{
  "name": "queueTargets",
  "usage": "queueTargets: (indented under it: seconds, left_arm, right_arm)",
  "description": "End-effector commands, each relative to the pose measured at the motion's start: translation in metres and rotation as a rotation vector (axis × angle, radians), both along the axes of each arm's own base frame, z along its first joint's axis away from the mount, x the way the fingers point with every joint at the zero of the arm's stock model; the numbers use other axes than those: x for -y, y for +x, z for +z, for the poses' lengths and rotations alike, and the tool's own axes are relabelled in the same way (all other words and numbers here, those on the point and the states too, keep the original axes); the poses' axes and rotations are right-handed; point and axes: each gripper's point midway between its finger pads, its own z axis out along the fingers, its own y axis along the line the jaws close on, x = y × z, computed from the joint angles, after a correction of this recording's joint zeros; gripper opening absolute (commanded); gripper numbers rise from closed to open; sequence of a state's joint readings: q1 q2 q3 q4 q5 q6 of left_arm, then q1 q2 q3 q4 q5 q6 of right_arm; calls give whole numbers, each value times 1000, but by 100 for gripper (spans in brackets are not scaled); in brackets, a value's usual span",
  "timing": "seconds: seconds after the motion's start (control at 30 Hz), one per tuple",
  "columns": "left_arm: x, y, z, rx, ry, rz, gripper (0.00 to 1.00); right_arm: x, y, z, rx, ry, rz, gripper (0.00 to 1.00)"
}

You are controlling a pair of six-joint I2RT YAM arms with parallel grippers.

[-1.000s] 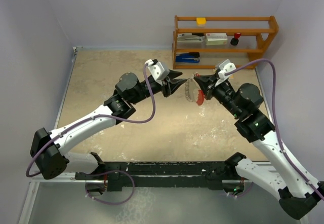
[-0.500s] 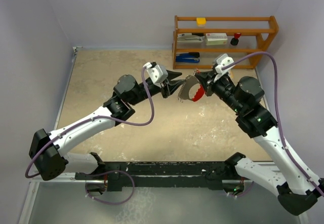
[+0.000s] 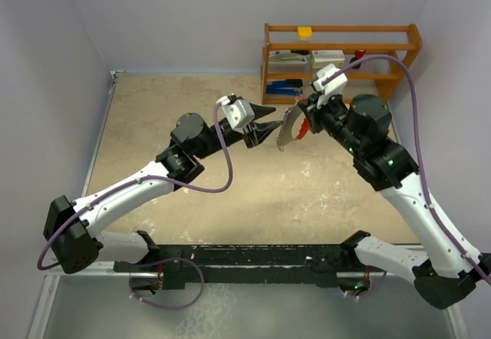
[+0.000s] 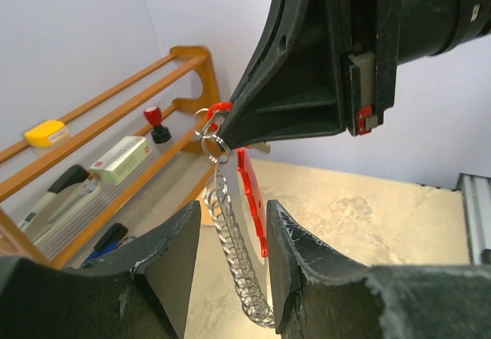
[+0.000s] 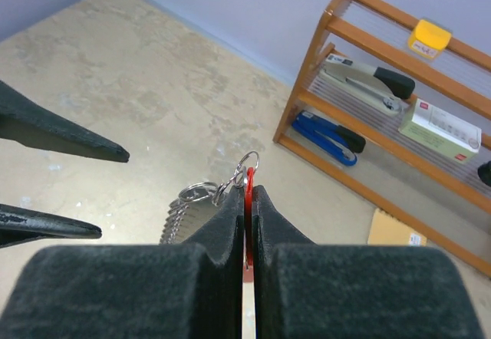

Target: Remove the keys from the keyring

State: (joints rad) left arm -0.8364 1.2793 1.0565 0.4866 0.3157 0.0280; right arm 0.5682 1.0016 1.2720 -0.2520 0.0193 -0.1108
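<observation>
My right gripper is shut on the thin red-and-white crescent fob of the keyring and holds it above the table. Small silvery rings thread the fob's red top. A coiled silvery chain hangs from them. My left gripper is open. Its fingers stand on either side of the hanging chain and the fob's red edge, which is close to the right-hand finger. The keys are hidden; I cannot pick them out among the rings.
A wooden shelf rack stands at the back right. It holds a grey stapler, a blue stapler, a small box, a yellow piece and a red-topped knob. A tan card lies below the rack.
My right gripper has turned a little and moved slightly toward the rack with the keyring. The left jaws have opened a little wider.
</observation>
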Motion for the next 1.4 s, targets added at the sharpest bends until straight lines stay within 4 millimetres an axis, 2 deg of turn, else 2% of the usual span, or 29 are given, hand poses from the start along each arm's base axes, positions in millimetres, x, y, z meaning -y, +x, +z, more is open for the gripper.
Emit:
queueTargets:
  seconds: [0.0, 0.17, 0.4, 0.47, 0.63, 0.7, 0.8, 1.0, 1.13, 1.37]
  left_arm:
    - [-10, 16, 17, 34, -12, 102, 37]
    - [-18, 28, 10, 1, -1, 182, 37]
    - [-24, 42, -3, -26, 35, 261, 37]
    - [-24, 46, -8, -34, 54, 278, 38]
    - [-23, 55, -19, -45, 67, 307, 46]
    - [-24, 57, -18, -34, 57, 321, 48]
    - [-24, 61, -10, -19, 30, 332, 49]
    - [-11, 43, 15, 38, -91, 205, 49]
    - [-3, 26, 19, 96, -153, 103, 49]
    - [9, 20, 14, 112, -159, 38, 50]
  right_arm:
    - [21, 9, 23, 4, -78, -110, 0]
    - [31, 22, 25, -85, -181, -196, 0]
    - [35, 32, 27, -212, -313, -290, 0]
    - [35, 29, 22, -265, -347, -321, 0]
    - [44, 15, -10, -397, -465, -443, 0]
    - [43, 8, -16, -415, -463, -434, 0]
    - [42, -3, -12, -416, -436, -422, 0]
    - [35, -13, -13, -409, -433, -392, 0]
    - [30, -14, -18, -413, -437, -379, 0]
    - [24, -14, -21, -407, -420, -360, 0]
